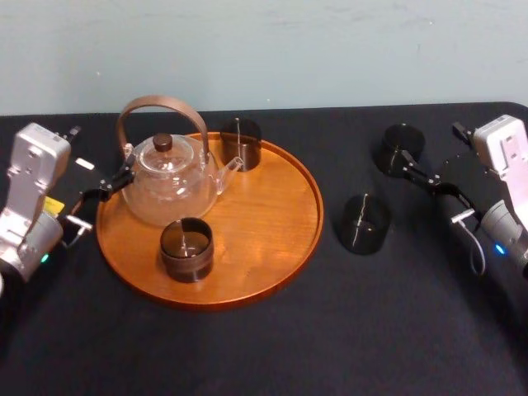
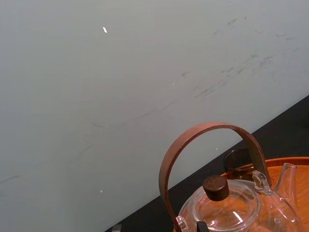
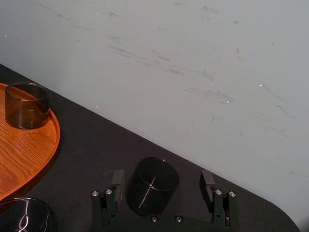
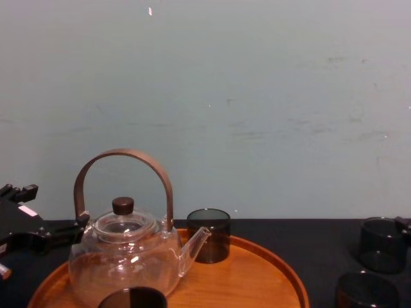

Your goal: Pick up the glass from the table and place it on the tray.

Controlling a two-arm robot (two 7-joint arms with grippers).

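Observation:
Two dark glasses stand on the black table (image 1: pixel 264 346) right of the tray: a far one (image 1: pixel 402 146) (image 3: pixel 152 186) (image 4: pixel 382 244) and a nearer one (image 1: pixel 365 223) (image 4: pixel 366 292). My right gripper (image 1: pixel 412 167) (image 3: pixel 162 180) is open, with its fingers (image 3: pixel 117 180) close to the far glass but not yet around it. The round orange-brown tray (image 1: pixel 272 239) (image 3: pixel 29 150) (image 4: pixel 257 276) carries a glass teapot (image 1: pixel 169 177) and two more dark glasses (image 1: pixel 240 142) (image 1: pixel 186 248). At the tray's left rim, my left gripper (image 1: pixel 106 188) (image 4: pixel 40 231) is open beside the teapot.
The teapot's brown arched handle (image 2: pixel 207 145) (image 4: pixel 122 160) rises high above the tray. A pale wall (image 4: pixel 257 96) runs behind the table. The table's rounded far right corner (image 1: pixel 516 111) lies just behind my right arm. Bare black surface stretches in front of the tray.

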